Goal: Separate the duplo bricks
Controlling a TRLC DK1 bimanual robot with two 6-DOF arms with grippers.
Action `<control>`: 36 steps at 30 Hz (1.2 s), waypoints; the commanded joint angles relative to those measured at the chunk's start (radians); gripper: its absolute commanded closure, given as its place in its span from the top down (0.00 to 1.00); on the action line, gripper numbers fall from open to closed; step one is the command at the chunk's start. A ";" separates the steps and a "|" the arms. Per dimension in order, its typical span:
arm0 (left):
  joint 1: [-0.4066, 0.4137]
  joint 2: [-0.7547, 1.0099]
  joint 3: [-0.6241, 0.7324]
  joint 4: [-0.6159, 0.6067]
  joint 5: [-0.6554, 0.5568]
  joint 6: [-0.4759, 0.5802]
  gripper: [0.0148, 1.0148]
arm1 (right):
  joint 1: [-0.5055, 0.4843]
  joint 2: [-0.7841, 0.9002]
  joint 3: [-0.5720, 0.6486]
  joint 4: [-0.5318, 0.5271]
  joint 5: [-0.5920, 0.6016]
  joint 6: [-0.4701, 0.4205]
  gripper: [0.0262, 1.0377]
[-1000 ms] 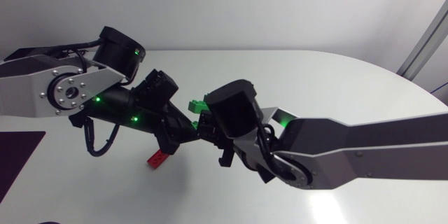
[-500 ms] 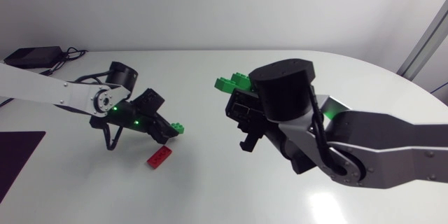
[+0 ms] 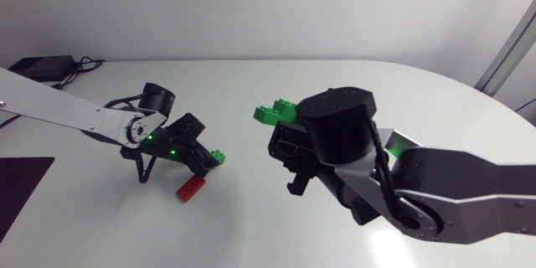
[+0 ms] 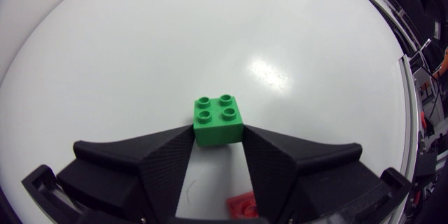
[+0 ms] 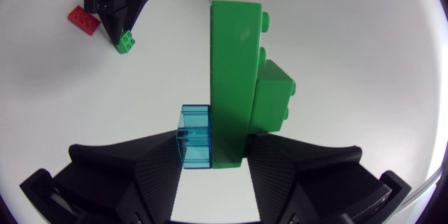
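My left gripper (image 3: 205, 157) is low over the table at centre left, shut on a small green 2x2 brick (image 3: 217, 156). In the left wrist view that brick (image 4: 218, 119) sits between both fingertips of the gripper (image 4: 218, 138). Just beside it a red flat brick (image 3: 191, 188) lies on the table. My right gripper (image 3: 280, 130) is raised near the middle, shut on a stack. The stack is a long green brick (image 5: 234, 77) with a clear blue brick (image 5: 196, 136) on one side and a green block (image 5: 275, 101) on the other.
A black power adapter (image 3: 38, 67) with its cable lies at the back left of the white table (image 3: 419, 92). A dark mat (image 3: 21, 188) shows at the left edge. The left arm's black cable loop (image 3: 138, 167) hangs near the red brick.
The two grippers, close together a second ago, have parted. The left drew back left and down with the small green brick. The right rose with the remaining stack.
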 commanded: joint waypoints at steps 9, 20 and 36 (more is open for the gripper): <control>0.025 -0.053 0.012 -0.147 0.025 0.010 0.89 | 0.011 0.016 -0.032 0.035 0.006 -0.006 0.22; -0.075 -0.383 0.305 -0.612 0.123 -0.159 0.88 | 0.052 0.078 -0.032 0.064 -0.001 -0.035 0.22; -0.167 -0.424 0.334 -0.719 0.124 -0.224 0.79 | 0.072 0.153 0.050 0.064 0.006 -0.031 0.22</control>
